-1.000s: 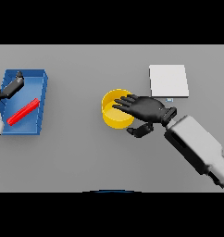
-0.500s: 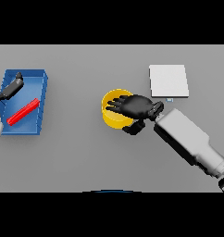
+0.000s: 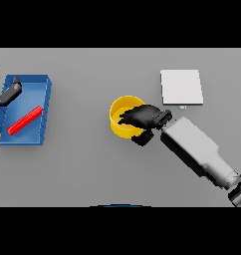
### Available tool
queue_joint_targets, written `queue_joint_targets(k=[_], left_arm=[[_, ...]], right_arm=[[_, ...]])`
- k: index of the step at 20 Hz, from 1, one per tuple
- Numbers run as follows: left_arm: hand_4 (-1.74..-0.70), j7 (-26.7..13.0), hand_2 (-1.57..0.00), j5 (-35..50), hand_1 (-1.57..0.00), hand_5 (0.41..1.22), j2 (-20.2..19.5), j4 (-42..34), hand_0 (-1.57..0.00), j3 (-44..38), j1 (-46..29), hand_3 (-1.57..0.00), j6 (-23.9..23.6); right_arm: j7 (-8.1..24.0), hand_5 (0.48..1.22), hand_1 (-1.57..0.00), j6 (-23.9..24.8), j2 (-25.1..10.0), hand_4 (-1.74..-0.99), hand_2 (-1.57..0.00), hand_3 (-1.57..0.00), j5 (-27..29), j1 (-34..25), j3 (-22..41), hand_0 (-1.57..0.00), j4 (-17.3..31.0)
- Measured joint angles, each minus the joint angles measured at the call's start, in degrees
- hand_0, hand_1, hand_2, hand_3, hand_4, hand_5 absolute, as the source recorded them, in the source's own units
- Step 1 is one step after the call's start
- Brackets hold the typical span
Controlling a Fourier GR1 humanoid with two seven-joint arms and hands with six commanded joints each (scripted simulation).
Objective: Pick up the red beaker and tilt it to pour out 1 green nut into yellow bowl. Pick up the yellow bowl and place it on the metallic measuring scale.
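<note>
The yellow bowl (image 3: 121,118) stands mid-table. My right hand (image 3: 144,117) covers its right side, with fingers curled over the rim into the bowl and the thumb outside at the near edge. The hand hides the bowl's inside on that side, and no green nut shows. The metallic scale (image 3: 181,87), a pale square plate, lies behind and to the right of the hand. The red beaker (image 3: 25,120) appears as a long red shape lying slantwise in the blue tray (image 3: 43,87) at the far left. My left hand (image 3: 8,95) hangs over the tray's back left corner, fingers relaxed.
The blue tray's raised walls run along the table's left side. My right forearm (image 3: 197,152) stretches from the lower right towards the bowl. A small mark (image 3: 182,107) sits at the scale's near edge.
My right hand has slid left over the bowl and its fingers have gone from spread to curled around the rim. The left hand has shifted slightly left, and the red beaker has stayed put.
</note>
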State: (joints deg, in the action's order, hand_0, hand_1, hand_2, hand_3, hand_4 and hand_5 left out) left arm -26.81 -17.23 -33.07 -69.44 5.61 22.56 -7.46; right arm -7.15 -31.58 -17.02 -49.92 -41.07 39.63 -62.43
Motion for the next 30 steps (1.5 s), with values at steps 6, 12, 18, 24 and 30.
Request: queue_joint_targets(k=[6,12,18,24,30], left_arm=[[-0.75,0.7,0.0,-0.2,0.0,0.7,0.14,0.5,0.0,0.27,-0.41,0.0,0.0],[-0.74,0.65,0.0,-1.08,0.0,0.689,0.4,0.81,0.0,0.9,0.58,0.0,-0.32],[-0.73,1.18,0.0,-0.64,0.0,0.69,-0.21,0.77,0.0,0.55,0.41,0.0,0.31],[-0.74,0.29,0.0,-0.34,0.0,0.696,-0.09,0.87,0.0,0.47,0.91,0.0,0.64],[-0.74,1.65,0.0,-0.41,0.0,0.7,-0.18,0.45,0.0,0.21,0.54,0.0,-0.09]], right_arm=[[-1.25,1.121,-1.19,-1.41,-0.57,-1.594,-1.13,-0.87,1.0,0.38,0.23,-1.2,-1.17],[-3.0,1.195,-1.47,-2.04,-1.03,-1.702,-1.28,-1.37,2.48,-0.6,0.62,-1.47,-0.49],[-2.35,1.214,-1.55,-1.49,-2.86,-1.731,-1.36,-1.34,2.82,-0.01,0.55,-1.55,-3.79],[1.56,1.219,-1.56,-5.91,-5.71,-1.738,-1.41,-1.26,5.31,-1.01,-3.47,-1.56,-11.09],[2.18,1.22,-1.57,-4.21,-7.53,-1.74,-1.47,-1.35,5.58,-3.06,-7.23,-1.57,-9.95]])
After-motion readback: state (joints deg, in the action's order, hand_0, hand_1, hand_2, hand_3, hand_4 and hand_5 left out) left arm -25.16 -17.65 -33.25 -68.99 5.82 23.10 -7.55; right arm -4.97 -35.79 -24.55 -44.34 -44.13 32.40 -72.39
